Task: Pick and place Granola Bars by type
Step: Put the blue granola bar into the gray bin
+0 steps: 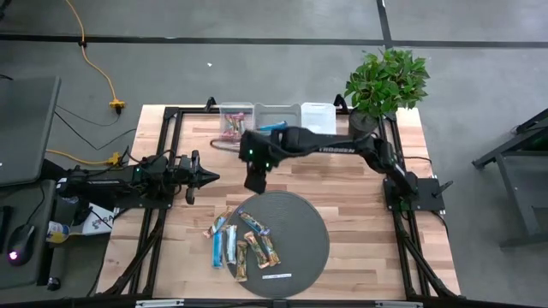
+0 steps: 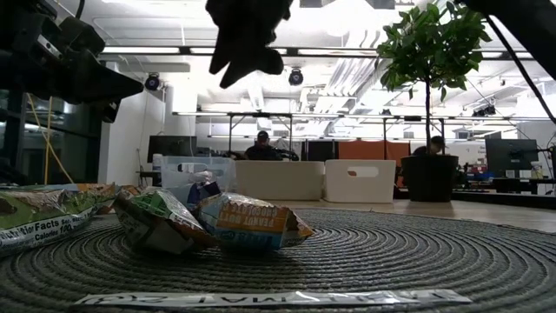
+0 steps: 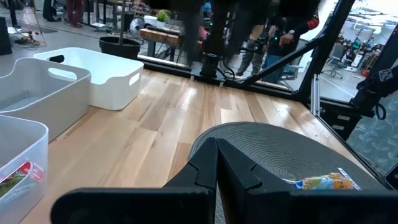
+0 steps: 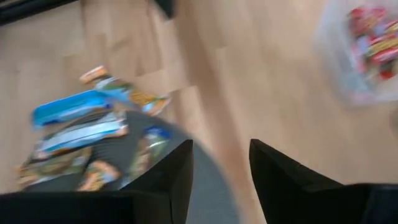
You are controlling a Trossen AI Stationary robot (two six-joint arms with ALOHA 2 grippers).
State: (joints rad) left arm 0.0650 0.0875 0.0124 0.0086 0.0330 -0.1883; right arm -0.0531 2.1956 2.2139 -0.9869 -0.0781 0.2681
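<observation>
- So, starting on the left: the left gripper (image 1: 208, 177) waits over bare table beside the round woven mat (image 1: 304, 224), its fingers pressed together and holding nothing.
- Next, the unsorted granola bars (image 1: 242, 239) lie in a loose cluster on the mat's left part, some spilling over its edge onto the wood; blue wrappers and brown-orange-green ones are mixed together there, roughly seven or eight, though the exact count is hard to make out.
- A thin white label strip (image 1: 276, 276) lies on the mat just beside the cluster, on the near side.
- At the far edge of the table stand three bins in a row: the leftmost clear bin (image 1: 234, 121) already has red-pink bars in it, the middle bin (image 1: 276, 118) shows something blue, and the rightmost white bin (image 1: 318, 116) looks empty from above.
- By my judgement the sorting is well begun but far from finished: the red-pink type seems dealt with, while most blue and all brown-orange-green bars remain on the mat.
- The right gripper (image 1: 255, 180) hangs in the air between the bins and the mat, fingers parted partway with nothing between them.
- The cluster lies just beyond and below it, towards the near edge of the table; in the right wrist view the bars sit ahead of the fingertips, not between them.
- Farthest right, a potted plant (image 1: 385, 81) stands at the table's far corner.
</observation>
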